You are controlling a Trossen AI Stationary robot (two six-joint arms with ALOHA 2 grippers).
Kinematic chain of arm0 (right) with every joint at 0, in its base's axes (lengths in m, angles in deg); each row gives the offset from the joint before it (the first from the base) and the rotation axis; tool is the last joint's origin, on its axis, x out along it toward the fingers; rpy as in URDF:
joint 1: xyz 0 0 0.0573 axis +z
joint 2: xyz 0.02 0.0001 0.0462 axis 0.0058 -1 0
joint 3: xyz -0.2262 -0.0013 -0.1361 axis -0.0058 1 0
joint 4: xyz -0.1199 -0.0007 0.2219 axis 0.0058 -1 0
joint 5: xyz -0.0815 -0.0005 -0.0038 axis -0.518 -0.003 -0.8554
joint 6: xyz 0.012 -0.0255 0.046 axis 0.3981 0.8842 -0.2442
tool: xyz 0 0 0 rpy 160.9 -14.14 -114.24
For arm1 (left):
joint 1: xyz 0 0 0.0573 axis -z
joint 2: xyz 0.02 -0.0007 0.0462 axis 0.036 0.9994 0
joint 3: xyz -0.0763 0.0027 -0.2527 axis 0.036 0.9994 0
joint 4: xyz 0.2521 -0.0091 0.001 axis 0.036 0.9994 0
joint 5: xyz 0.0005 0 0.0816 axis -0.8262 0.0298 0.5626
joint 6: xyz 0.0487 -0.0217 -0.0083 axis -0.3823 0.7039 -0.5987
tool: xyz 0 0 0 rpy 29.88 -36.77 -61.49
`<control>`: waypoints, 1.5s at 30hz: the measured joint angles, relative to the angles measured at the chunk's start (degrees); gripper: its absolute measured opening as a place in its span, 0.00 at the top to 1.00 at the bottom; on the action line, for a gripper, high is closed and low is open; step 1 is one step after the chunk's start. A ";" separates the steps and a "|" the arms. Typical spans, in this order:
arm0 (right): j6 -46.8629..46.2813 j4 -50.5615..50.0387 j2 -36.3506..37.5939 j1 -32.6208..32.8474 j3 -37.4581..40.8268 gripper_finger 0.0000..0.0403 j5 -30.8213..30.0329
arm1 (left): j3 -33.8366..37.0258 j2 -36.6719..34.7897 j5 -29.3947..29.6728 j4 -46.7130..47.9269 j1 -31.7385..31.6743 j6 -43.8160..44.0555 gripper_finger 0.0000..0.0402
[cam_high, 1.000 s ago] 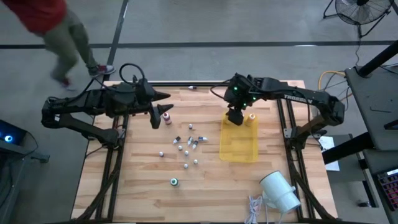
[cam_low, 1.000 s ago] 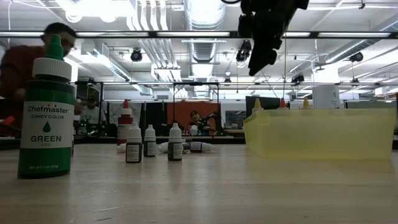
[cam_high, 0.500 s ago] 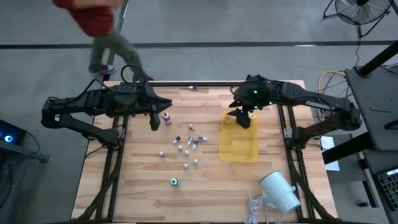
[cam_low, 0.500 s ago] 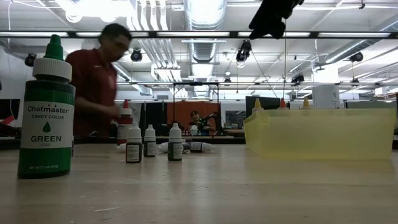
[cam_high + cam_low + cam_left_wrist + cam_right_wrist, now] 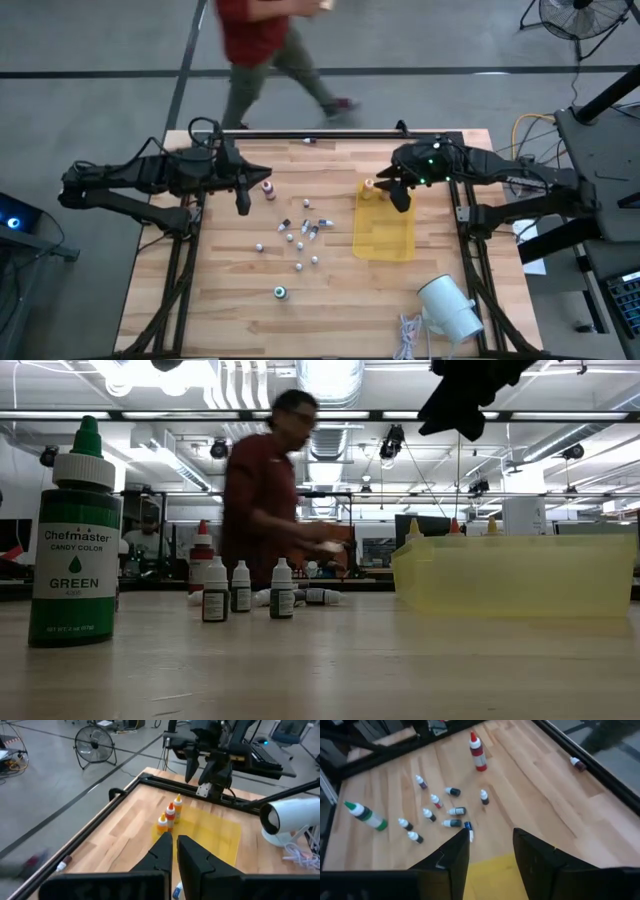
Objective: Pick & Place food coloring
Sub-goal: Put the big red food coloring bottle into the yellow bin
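Two claws, both empty. Left claw (image 5: 243,203), fingers pressed together, hangs at twelve o'clock of the upright red-topped bottle (image 5: 267,187), just beside it. Right claw (image 5: 398,196), partly spread, hovers over the yellow tray (image 5: 385,245), farther off.

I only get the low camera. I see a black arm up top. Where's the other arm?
Observer: The left pincer is over the table's left side, close to the red-topped bottle.
Operator: Did it grab it?
Observer: No. Its fingers are shut with nothing between them, and the bottle stands free.
Operator: What about the arm I see?
Observer: That's the right pincer, open and empty, over one end of the yellow tray.
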 joint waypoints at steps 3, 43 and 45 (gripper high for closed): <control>-2.19 3.50 2.04 0.35 3.24 0.66 0.04 | 1.71 -0.72 0.02 0.02 -0.02 1.09 1.00; -4.23 6.79 4.07 0.66 6.58 0.68 -0.15 | 3.97 1.77 -3.64 12.41 -11.00 6.45 0.47; -4.23 6.79 4.07 0.66 6.56 0.68 -0.15 | 3.97 2.14 -5.40 13.88 -13.01 6.37 0.47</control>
